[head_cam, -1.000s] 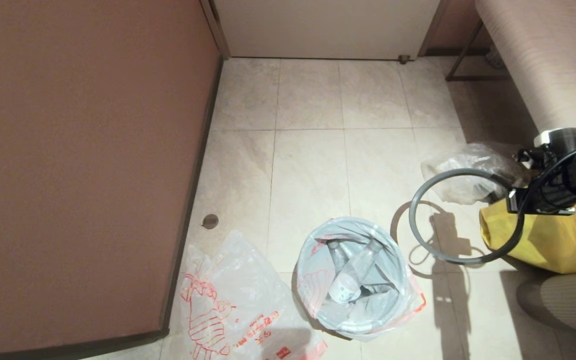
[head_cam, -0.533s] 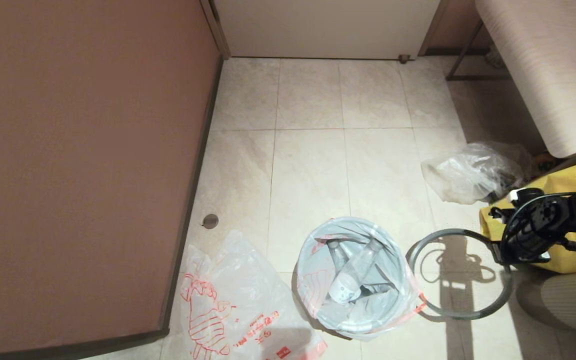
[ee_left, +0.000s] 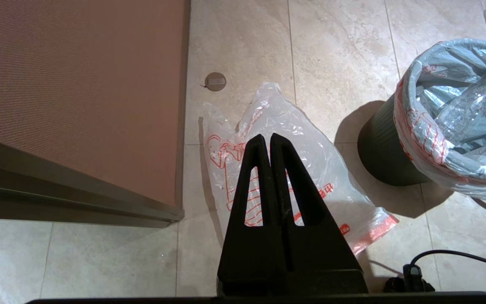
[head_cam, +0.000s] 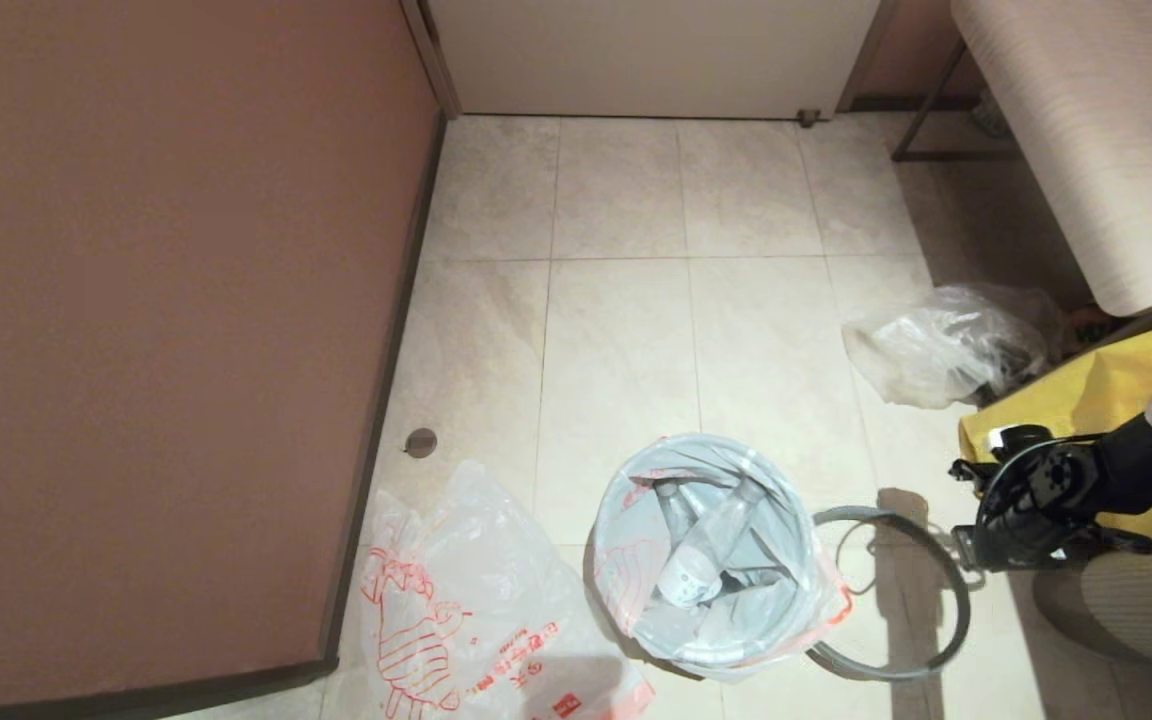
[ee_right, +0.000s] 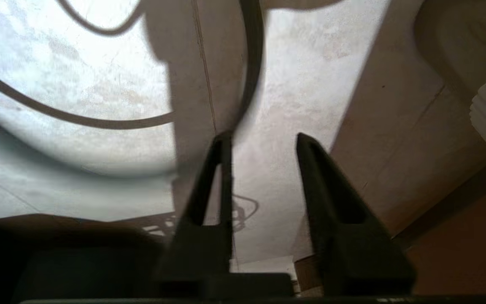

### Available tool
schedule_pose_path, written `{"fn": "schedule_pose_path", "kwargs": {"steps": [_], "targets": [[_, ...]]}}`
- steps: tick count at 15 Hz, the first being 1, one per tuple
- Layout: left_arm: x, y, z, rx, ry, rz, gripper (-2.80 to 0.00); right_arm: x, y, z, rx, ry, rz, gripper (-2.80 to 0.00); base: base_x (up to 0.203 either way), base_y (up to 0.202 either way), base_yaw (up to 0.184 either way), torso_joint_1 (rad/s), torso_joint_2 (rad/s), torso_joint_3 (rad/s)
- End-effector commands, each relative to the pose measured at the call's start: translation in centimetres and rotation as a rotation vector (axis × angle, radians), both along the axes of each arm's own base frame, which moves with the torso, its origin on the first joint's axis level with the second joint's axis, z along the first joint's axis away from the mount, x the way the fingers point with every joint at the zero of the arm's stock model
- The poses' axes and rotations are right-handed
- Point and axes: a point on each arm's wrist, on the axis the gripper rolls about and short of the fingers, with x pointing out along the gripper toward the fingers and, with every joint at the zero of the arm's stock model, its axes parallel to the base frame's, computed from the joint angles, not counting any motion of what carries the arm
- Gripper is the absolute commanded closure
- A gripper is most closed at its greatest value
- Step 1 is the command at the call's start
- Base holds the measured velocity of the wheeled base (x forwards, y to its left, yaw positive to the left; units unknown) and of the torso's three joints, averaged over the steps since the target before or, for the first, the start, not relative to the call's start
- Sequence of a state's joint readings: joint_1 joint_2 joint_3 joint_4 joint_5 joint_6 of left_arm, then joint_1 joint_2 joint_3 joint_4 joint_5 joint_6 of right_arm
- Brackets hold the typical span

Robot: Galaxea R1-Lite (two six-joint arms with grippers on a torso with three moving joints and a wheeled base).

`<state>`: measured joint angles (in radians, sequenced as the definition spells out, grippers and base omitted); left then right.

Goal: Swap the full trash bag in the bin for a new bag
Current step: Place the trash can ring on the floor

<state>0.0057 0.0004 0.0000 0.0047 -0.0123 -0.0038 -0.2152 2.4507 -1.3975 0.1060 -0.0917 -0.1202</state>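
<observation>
Fingers on my right gripper stand apart with only floor tile between them, low over the floor at my right side, in front of the yellow tote. Just beside them the grey ring rim is still falling to the tiles, off the bin; its near arc touches or slips under the skirt of the full trash bag (I cannot tell which).

That bag lines the bin, its orange-red hem folded down over the outside, and clear plastic bottles lie inside it.

My left gripper has its fingers pressed together on nothing, hanging above the new bag. The new bag lies spread flat on the floor between the bin and the brown wall panel, red cartoon facing up.

A clear crumpled bag sits farther off by the tote, near the table.
</observation>
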Motion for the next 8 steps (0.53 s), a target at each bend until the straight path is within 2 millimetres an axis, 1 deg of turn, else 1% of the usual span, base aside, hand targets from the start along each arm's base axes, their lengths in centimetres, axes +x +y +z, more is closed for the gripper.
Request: {"fn": "schedule_pose_path", "kwargs": {"steps": [1,5,7,8], "targets": [[0.0,0.0,0.0,-0.001,-0.001,0.000,0.00,-1.0,0.5,1.0,-0.003,-0.007,0.006,-2.80,0.000,0.000,0.000,0.000,0.00,0.000],[0.0,0.0,0.0,-0.001,-0.001,0.000,0.00,-3.5,1.3,6.1,-0.010,-0.087,0.018,-2.80,0.000,0.000,0.000,0.000,0.00,0.000],[0.0,0.0,0.0,-0.001,-0.001,0.000,0.00,-5.7,2.7,9.0,0.016,-0.130,0.053,-2.80,0.000,0.000,0.000,0.000,0.00,0.000],[0.0,0.0,0.0,-0.001,-0.001,0.000,0.00,-7.0,3.9,10.1,0.039,-0.144,0.086,-2.80,0.000,0.000,0.000,0.000,0.00,0.000]]}}
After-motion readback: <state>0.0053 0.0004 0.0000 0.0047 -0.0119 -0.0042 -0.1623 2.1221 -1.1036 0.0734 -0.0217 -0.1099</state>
